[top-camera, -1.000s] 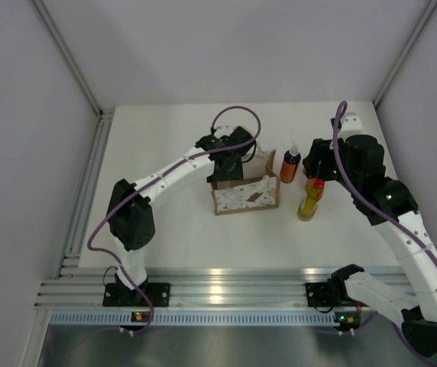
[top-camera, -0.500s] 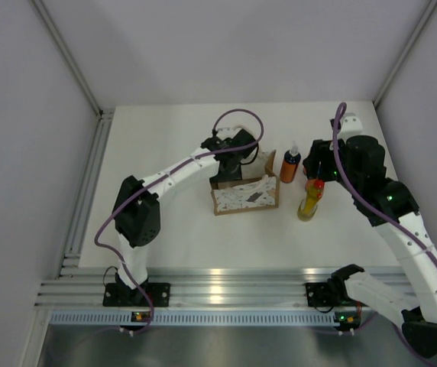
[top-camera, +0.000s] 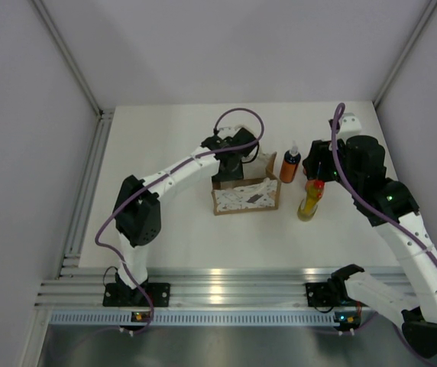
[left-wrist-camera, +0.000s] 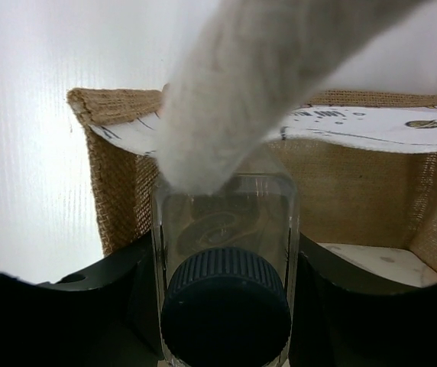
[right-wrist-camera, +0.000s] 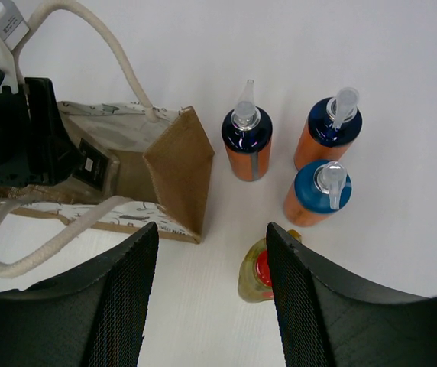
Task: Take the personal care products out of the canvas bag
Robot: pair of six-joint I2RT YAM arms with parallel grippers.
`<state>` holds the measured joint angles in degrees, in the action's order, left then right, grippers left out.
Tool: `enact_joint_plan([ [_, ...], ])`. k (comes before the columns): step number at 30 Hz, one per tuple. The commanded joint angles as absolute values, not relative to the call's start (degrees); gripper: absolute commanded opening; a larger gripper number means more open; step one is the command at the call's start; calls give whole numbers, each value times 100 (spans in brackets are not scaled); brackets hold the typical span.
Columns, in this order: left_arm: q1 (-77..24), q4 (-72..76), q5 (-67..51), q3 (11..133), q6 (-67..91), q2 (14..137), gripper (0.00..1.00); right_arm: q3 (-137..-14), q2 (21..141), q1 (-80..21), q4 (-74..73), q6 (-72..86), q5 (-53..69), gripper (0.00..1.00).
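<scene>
While my left gripper (left-wrist-camera: 224,269) flanks the pale, grey-capped bottle (left-wrist-camera: 226,222) inside the tan canvas bag (left-wrist-camera: 119,191), clamp unverifiable, the bag's white rope handle (left-wrist-camera: 226,99) may snag extraction.

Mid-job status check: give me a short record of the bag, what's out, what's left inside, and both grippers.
bag: canvas bag, upright, top open
out, standing on table: two dark-blue-capped orange bottles, light-blue-capped orange bottle, red-capped amber bottle
left inside: pale bottle with dark grey cap
left gripper: inside the bag, fingers either side of the pale bottle; firm grip not confirmed
right gripper: open, empty, above the removed bottles
</scene>
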<state>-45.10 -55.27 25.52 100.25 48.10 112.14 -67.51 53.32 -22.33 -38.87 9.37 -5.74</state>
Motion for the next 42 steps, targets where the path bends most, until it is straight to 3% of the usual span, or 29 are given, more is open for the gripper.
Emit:
enact_joint_plan([
  [1, -4509, -5335, 2382, 10475, 4668, 11171, 0, -6812, 5300, -2224, -3823, 853, -475, 57],
  [28, -4509, -5326, 1978, 11232, 4289, 9985, 0, -6776, 5344, -2224, -3639, 896, -624, 57],
  [42, -4509, -5001, 2249, 11786, 4263, 8535, 0, -6812, 5370, -2215, -3630, 949, -686, 57],
])
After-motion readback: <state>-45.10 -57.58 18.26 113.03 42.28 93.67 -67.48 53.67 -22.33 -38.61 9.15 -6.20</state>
